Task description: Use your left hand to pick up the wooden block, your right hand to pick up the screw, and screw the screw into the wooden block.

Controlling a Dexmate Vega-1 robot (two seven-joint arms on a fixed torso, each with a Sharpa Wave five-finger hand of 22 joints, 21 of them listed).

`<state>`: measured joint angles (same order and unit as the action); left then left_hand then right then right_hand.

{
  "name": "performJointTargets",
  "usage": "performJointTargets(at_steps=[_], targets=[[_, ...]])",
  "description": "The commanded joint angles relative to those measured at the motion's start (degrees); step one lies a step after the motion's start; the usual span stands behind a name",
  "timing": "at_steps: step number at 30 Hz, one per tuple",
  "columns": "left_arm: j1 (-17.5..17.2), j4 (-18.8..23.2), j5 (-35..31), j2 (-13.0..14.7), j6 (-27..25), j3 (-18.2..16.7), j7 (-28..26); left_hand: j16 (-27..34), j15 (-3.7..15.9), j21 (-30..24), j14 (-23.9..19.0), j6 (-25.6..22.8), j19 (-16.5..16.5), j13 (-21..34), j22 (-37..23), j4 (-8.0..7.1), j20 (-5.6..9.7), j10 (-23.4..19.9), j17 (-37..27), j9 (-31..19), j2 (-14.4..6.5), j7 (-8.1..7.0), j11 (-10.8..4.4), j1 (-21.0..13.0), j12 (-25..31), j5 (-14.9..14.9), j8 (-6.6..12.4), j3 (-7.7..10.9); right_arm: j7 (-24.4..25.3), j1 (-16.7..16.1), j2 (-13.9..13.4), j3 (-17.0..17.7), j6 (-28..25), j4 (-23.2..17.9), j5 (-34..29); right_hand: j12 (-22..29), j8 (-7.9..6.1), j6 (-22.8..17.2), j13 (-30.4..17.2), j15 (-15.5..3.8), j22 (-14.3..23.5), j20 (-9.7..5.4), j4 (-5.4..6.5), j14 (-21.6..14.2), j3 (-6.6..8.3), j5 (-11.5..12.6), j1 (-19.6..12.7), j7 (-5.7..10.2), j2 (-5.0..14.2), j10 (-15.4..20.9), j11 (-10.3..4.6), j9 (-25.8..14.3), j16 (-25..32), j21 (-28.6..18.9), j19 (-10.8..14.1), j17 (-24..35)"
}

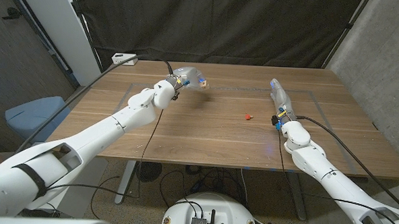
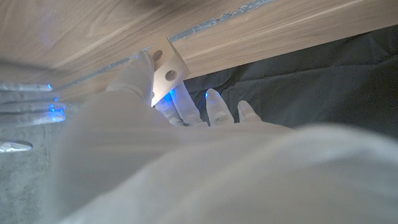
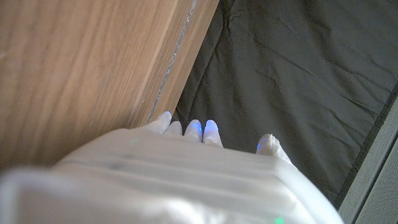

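Observation:
My left hand (image 1: 186,78) is over the far middle-left of the table and holds the wooden block (image 1: 202,82), which casts a shadow on the wood below it. In the left wrist view the pale block (image 2: 166,67), with two round holes in its face, is pinched between the thumb and fingers (image 2: 186,112). The small red screw (image 1: 248,117) lies on the table right of centre, by itself. My right hand (image 1: 280,96) is just right of and beyond the screw, fingers stretched toward the far edge and holding nothing. Its fingertips (image 3: 200,130) are close together, with only the thumb apart.
A white box (image 1: 124,57) sits at the table's far left corner. Pale tape lines (image 1: 234,89) mark a rectangle on the wooden table (image 1: 205,136). A black curtain hangs behind the table, and a blue seat (image 1: 34,115) stands off its left side.

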<state>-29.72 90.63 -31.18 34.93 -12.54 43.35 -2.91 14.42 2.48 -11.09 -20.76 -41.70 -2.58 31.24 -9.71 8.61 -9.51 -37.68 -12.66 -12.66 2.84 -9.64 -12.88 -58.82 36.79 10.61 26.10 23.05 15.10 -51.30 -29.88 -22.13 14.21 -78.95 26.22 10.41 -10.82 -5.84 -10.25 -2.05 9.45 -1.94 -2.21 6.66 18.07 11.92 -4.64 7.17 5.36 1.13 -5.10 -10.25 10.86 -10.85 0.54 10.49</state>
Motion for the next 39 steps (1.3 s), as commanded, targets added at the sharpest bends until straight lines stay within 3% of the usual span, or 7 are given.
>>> performJointTargets(at_steps=[1,4,11,18,33,36,39], targets=[[-2.1,0.9,7.1,-2.2,0.6,-1.9,-4.5,0.4,6.91,-0.1,-0.9,-0.5,-0.4,0.3,-0.2,-0.11,-0.23,-0.6,-0.3,-0.1,-0.4,-0.06,0.17,-0.2,0.2,0.3,0.37,-0.33,1.2,-1.3,-4.4,0.3,-5.7,-6.0,-2.3,0.5,-0.29,-0.7,-0.2,-1.19,0.2,-1.03,-0.98,-0.7,0.39,0.1,-1.4,0.18,-0.78,0.3,-0.12,-0.1,0.5,-0.3,0.7,0.0],[-2.3,0.7,8.5,-2.7,0.7,-2.1,-5.4,0.5,6.92,-0.1,-1.0,-0.7,-0.5,0.3,-0.2,-0.16,-0.15,-0.7,-0.3,-0.1,-0.5,-0.06,0.17,-0.1,0.2,0.3,0.45,-0.36,1.6,-1.4,-5.7,0.2,-7.7,-7.7,-3.2,0.8,-0.89,-2.5,-0.2,-1.38,0.2,-0.97,-2.26,-1.0,0.85,0.0,-3.0,-0.13,-1.05,1.1,-0.05,-0.2,0.5,-0.2,1.0,0.0],[-2.8,-1.0,11.7,-4.0,3.4,-2.6,-8.4,0.5,6.92,-0.2,-1.2,-0.9,-0.8,0.4,-0.2,0.0,0.0,-1.0,-0.3,0.0,-0.3,0.05,0.17,-0.3,0.2,0.3,0.54,-0.51,1.8,-1.4,-8.2,0.2,-10.1,-10.5,-5.4,1.1,-0.92,-2.8,-0.3,-1.65,0.2,-0.66,-3.36,-1.4,1.37,-0.1,-4.5,-0.15,-1.05,2.2,0.22,-0.2,0.6,-0.2,1.2,-0.1],[-3.8,-2.7,14.6,-5.3,6.8,-3.0,-11.5,0.6,6.99,-0.2,-1.5,-1.3,-1.0,0.5,-0.2,0.01,0.21,-1.2,-0.3,0.0,-0.3,-0.1,0.18,-0.4,0.2,0.3,0.67,-0.64,0.6,-1.2,-10.7,0.3,-11.1,-11.9,-7.2,1.1,-1.24,-4.1,-0.3,-1.74,0.2,-0.48,-6.48,-2.4,4.2,0.1,-9.7,-0.63,0.74,3.6,0.43,-0.3,0.7,-0.3,2.2,-0.1],[-4.4,-8.8,22.1,-8.3,15.1,-4.7,-14.3,0.8,7.1,-0.2,-1.9,-1.8,-1.3,0.4,-0.3,-0.18,1.03,-1.4,-0.4,0.2,-0.4,-0.36,0.16,-0.2,-0.3,0.2,0.8,-1.03,-2.5,-0.1,-17.9,-1.4,-18.5,-19.1,-14.1,1.3,-1.33,-5.2,-0.4,-0.91,0.1,0.44,-8.09,-3.7,5.26,1.2,-12.9,-1.46,-0.64,5.0,1.58,-0.4,0.8,-0.7,4.5,-0.1],[-4.5,-10.4,24.5,-9.2,17.4,-5.3,-14.2,0.8,6.98,-0.2,-2.0,-2.0,-1.3,0.3,-0.3,-0.2,1.08,-1.4,-0.5,0.3,-0.5,-0.42,0.16,-0.2,-0.4,0.2,0.87,-1.1,-3.0,0.1,-19.4,-1.9,-20.5,-20.9,-15.9,1.3,-1.6,-6.1,-0.5,-0.9,0.1,0.7,-8.45,-4.1,5.4,1.5,-14.1,-1.1,-1.9,5.3,1.7,-0.4,0.8,-0.9,5.8,-0.1],[-4.7,-11.2,26.2,-9.9,18.1,-5.7,-14.5,0.9,6.96,-0.2,-2.2,-2.1,-1.3,0.3,-0.3,-0.24,1.22,-1.5,-0.5,0.3,-0.5,-0.35,0.17,-0.2,-0.5,0.2,0.9,-1.13,-3.6,0.4,-20.8,-2.3,-22.6,-22.6,-17.9,1.4,-1.97,-7.6,-0.5,-0.75,0.1,1.11,-8.55,-4.9,5.7,1.7,-15.8,0.86,-3.44,6.1,1.35,-0.5,0.9,-1.0,7.0,-0.1]])
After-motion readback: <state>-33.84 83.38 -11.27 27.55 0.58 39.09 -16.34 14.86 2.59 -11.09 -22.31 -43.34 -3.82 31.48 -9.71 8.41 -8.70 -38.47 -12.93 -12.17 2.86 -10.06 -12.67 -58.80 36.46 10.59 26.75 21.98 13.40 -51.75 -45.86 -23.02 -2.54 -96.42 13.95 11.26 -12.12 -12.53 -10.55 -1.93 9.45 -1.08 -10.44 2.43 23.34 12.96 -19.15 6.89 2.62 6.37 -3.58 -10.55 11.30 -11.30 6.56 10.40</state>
